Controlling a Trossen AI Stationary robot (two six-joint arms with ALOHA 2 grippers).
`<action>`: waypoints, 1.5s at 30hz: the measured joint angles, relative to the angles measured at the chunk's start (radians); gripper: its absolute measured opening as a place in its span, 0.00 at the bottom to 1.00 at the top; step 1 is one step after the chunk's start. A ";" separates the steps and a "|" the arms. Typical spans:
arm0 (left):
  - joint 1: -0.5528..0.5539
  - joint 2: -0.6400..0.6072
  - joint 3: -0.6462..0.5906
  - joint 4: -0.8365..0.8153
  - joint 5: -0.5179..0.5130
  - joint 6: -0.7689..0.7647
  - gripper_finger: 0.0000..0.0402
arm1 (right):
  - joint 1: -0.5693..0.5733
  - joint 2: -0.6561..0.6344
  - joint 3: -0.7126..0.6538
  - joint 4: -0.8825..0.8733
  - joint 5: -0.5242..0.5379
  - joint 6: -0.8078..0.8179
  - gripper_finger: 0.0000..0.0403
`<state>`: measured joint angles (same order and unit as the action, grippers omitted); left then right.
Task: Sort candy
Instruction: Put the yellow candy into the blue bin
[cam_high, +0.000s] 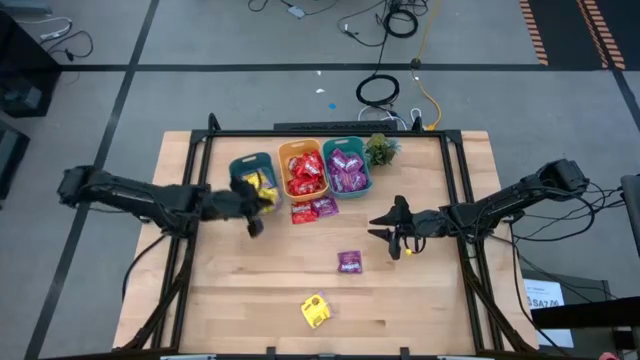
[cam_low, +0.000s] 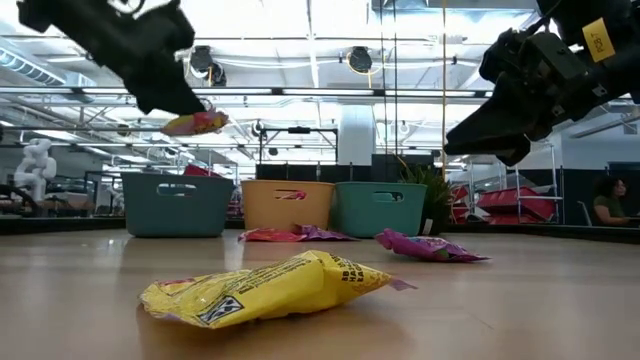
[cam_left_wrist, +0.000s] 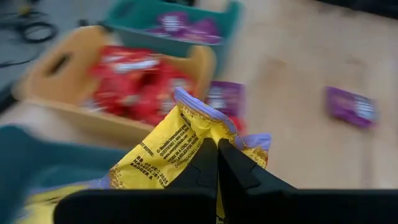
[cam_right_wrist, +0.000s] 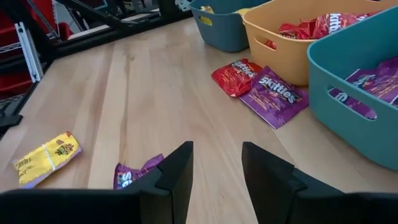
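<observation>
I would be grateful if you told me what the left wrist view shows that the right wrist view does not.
Only the left wrist view shows the left gripper shut on a yellow packet, near the orange bin.

Only the right wrist view shows the right gripper open above the table, and a yellow packet lying flat.

Both show the red candy in the orange bin, the teal bin of purple candy and a loose purple packet.
</observation>
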<state>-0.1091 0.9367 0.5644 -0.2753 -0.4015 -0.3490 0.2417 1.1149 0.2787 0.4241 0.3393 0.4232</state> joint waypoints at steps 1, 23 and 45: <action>0.034 -0.028 -0.013 -0.010 0.000 0.014 0.00 | 0.000 0.000 0.000 0.002 0.000 -0.001 0.32; 0.528 -0.076 -0.035 -0.094 0.061 0.043 0.23 | 0.000 0.000 0.000 0.021 0.001 -0.001 0.32; 0.261 0.025 -0.034 0.003 0.329 -0.375 0.27 | 0.000 0.000 0.000 0.023 0.001 -0.019 0.32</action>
<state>0.1518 0.9617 0.5304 -0.2722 -0.0726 -0.7236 0.2417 1.1149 0.2790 0.4469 0.3401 0.4042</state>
